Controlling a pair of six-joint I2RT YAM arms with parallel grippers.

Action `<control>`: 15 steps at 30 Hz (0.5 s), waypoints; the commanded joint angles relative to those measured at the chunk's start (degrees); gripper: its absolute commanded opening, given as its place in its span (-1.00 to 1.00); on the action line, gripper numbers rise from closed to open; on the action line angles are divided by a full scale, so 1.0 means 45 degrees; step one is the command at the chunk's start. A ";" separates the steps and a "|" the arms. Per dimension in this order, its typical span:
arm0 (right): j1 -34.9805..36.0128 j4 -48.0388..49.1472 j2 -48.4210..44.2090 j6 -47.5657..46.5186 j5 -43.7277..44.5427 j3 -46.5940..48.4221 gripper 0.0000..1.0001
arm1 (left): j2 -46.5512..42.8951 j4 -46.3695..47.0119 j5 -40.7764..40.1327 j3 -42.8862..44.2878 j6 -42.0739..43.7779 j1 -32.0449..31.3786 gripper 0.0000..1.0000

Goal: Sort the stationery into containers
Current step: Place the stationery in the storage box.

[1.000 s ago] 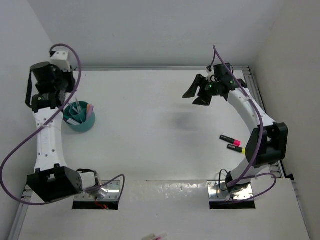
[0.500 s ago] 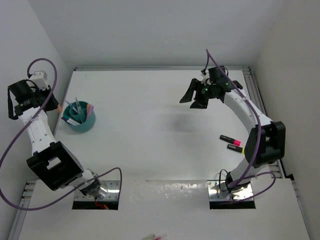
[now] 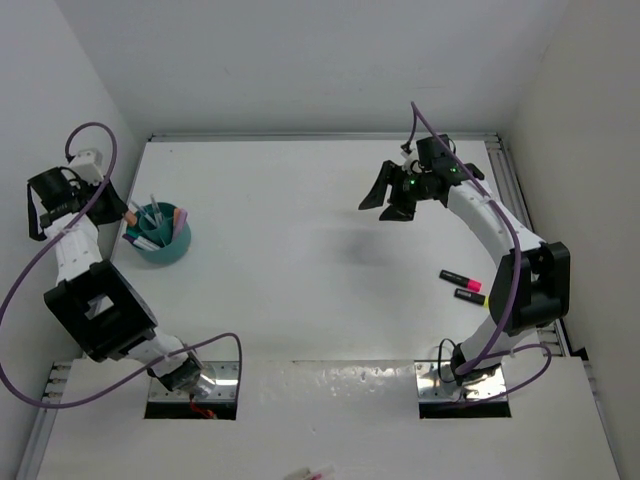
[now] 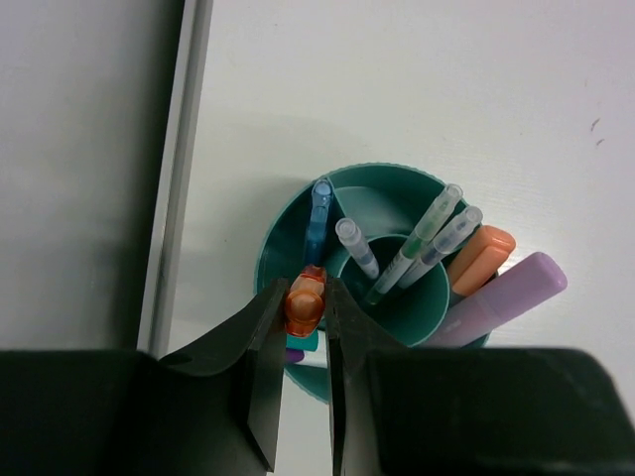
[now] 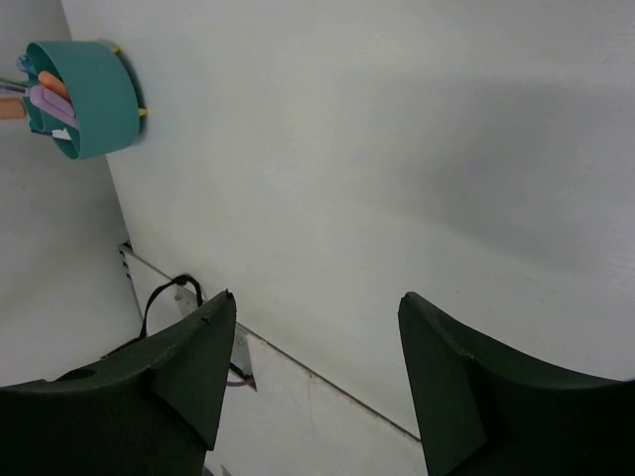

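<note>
Orange highlighter [image 4: 305, 307]: pinched by left gripper [image 4: 306, 296] over cup [image 4: 392, 177] at table's [image 3: 300, 300] left edge; overhead showed a mere speck | right gripper [image 5: 317, 297]: jaws stood spread, empty.

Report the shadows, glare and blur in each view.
Top external: even light, a faint shadow on the table near the right claw, glare on the metal strip. Left wrist: the teal cup shadows leftward, sharp. Right wrist: soft broad shadow, dark fingers.
</note>
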 commanded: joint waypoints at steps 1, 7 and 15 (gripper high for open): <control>0.0027 0.0372 -0.0268 -0.0151 -0.0226 0.0008 0.32 | 0.0258 0.0975 0.0449 0.0089 -0.0054 -0.0093 -0.98; 0.0027 0.0353 -0.0132 -0.0190 -0.0187 0.0047 0.32 | 0.0668 0.1815 0.0449 -0.0029 -0.0132 -0.0327 -0.92; 0.0008 0.0197 0.0103 -0.0599 -0.0128 0.0262 0.32 | 0.1117 0.2481 0.0488 -0.0030 0.0024 -0.0582 -0.80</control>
